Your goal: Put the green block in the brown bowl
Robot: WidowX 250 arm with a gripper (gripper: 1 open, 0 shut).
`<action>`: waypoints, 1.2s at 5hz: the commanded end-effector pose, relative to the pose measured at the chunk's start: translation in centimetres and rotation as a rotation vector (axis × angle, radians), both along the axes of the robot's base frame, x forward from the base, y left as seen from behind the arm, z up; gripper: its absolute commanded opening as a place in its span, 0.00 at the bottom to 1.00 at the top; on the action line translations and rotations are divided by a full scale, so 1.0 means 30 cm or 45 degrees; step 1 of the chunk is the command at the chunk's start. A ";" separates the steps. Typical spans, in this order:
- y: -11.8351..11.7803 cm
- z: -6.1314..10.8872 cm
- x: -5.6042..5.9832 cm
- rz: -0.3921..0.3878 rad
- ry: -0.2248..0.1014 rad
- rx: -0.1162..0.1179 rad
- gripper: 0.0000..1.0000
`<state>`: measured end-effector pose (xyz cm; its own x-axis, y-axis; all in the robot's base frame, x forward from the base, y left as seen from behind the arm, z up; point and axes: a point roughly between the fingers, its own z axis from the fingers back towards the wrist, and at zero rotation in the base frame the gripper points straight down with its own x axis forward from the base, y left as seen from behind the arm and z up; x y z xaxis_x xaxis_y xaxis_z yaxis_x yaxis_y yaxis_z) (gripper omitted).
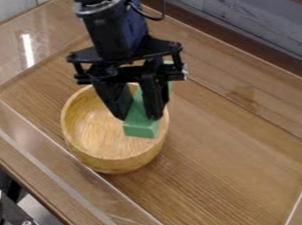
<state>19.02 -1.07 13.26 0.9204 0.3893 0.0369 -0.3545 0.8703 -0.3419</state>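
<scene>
Camera: looking down at the brown bowl (91,152) on the wooden surface (222,167), with the green block (141,129) clasped in the black hand (142,107), closed on it with no sign of slack. Held tilted, lower end towards the bowl's right-hand side, seemingly over the inside edge; cannot tell whether touching the wall or just above it. By the look of things, well along: picked up and carried to the bowl, but not yet let go. Left to do: probably shift a little further inward, lower, open the hand and back away. Could catch on the rim if released here. As for writing, none visible, only a small pale reflection (28,48) towards the far left; no brand legible on arm, bowl or block.
</scene>
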 end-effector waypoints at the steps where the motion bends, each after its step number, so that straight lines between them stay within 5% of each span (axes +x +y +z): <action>1: 0.007 0.010 0.011 -0.005 -0.027 0.005 0.00; 6: 0.009 -0.006 0.019 -0.035 -0.032 0.012 0.00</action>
